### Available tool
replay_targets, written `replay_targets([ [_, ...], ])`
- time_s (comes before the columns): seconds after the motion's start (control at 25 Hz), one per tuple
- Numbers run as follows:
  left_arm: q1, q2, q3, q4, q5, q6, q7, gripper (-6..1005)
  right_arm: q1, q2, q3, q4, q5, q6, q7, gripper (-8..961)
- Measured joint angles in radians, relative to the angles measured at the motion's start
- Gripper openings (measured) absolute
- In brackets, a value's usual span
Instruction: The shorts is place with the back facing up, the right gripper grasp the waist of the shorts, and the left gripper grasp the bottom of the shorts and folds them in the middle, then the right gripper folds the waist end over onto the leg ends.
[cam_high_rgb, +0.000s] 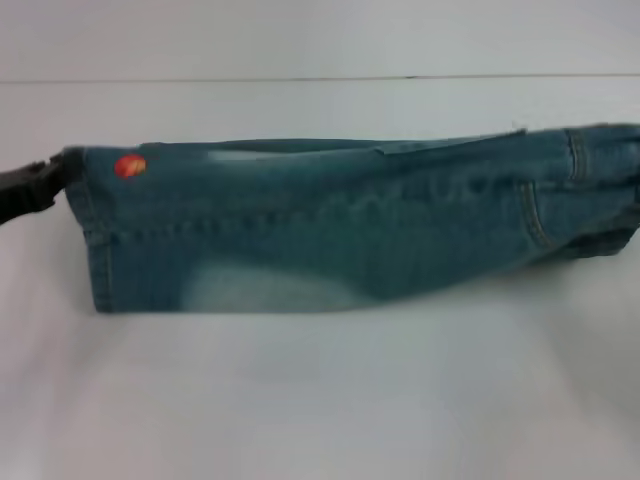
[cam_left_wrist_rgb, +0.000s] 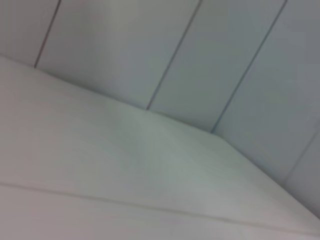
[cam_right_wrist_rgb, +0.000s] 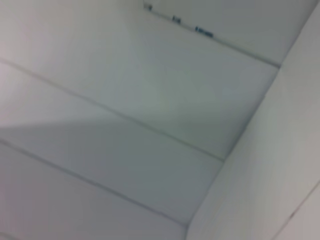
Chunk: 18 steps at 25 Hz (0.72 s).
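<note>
Head view, your inventory: the shorts (cam_high_rgb: 350, 225) folded lengthwise, raised over the tabletop (cam_high_rgb: 320, 400) — left gripper (cam_high_rgb: 28, 188) at their orange-patch hem corner, jaws closed on it.

Head view looks closely down on the shorts (cam_high_rgb: 340, 230); both wrist views face only white panels.

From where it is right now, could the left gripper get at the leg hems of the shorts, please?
Probably yes: the left gripper is already at the hem corner of the shorts, beside the orange ball patch, apparently clamped on it, with nothing in between.
</note>
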<state>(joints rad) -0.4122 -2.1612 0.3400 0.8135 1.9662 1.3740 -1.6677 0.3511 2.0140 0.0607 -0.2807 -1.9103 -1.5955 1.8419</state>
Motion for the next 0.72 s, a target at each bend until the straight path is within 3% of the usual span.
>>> replay_targets([
  [0.16,-0.027,-0.001,0.001,-0.035,-0.048,-0.073,0.017,45,0.028,0.016,0.0,0.0,0.06,0.037,0.014,153],
  [0.72,-0.136,0.0,0.005,-0.142,-0.102,-0.26,0.116,43,0.142,0.033,-0.003,-0.002,0.101,0.276,0.002,182],
])
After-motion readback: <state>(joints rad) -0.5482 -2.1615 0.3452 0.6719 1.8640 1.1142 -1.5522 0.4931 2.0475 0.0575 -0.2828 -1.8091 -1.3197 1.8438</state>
